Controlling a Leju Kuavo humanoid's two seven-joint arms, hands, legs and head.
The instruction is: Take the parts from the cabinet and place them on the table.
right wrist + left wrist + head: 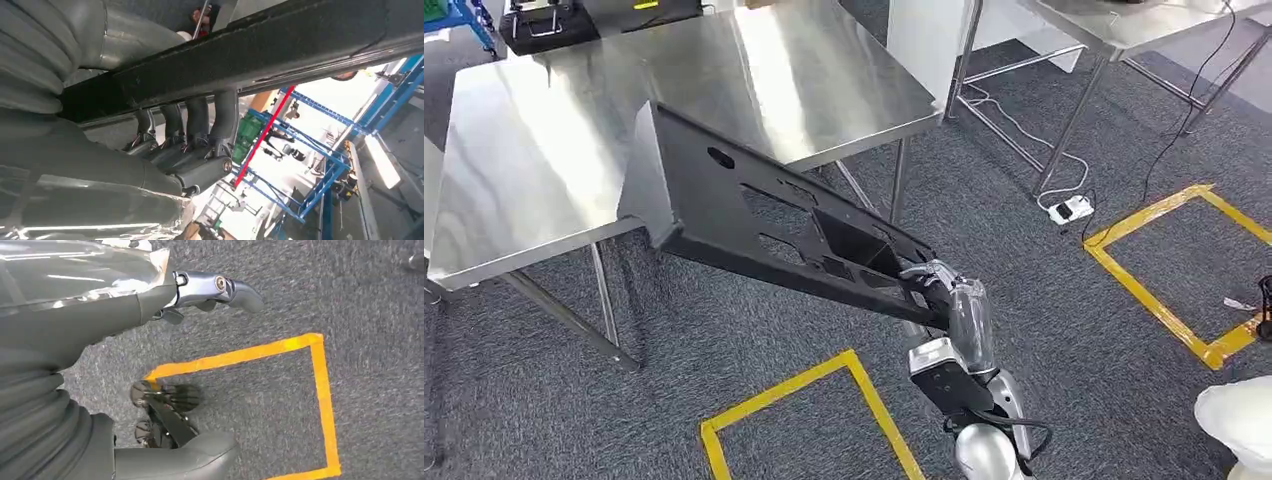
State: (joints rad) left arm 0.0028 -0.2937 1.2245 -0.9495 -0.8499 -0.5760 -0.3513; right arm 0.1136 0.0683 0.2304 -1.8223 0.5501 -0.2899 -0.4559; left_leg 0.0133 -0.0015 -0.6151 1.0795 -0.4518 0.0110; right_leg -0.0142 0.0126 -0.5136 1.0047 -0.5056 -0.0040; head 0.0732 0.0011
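steel tabletop [544,150], with the far end of a long black panel part [754,215] over its near edge, tilted. right hand [939,290] grips the part's near end, fingers [200,117] hooked around its rim. left hand [150,295] hangs over grey carpet [380,340] beside yellow floor tape [320,390], holding nothing, fingers apart.

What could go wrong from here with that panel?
The right hand holds the long black panel by one end only, so it may twist or slip from the fingers. Its far end reaches over the table near the edge; set down there, it might tip off. The left hand hangs low, giving no support.
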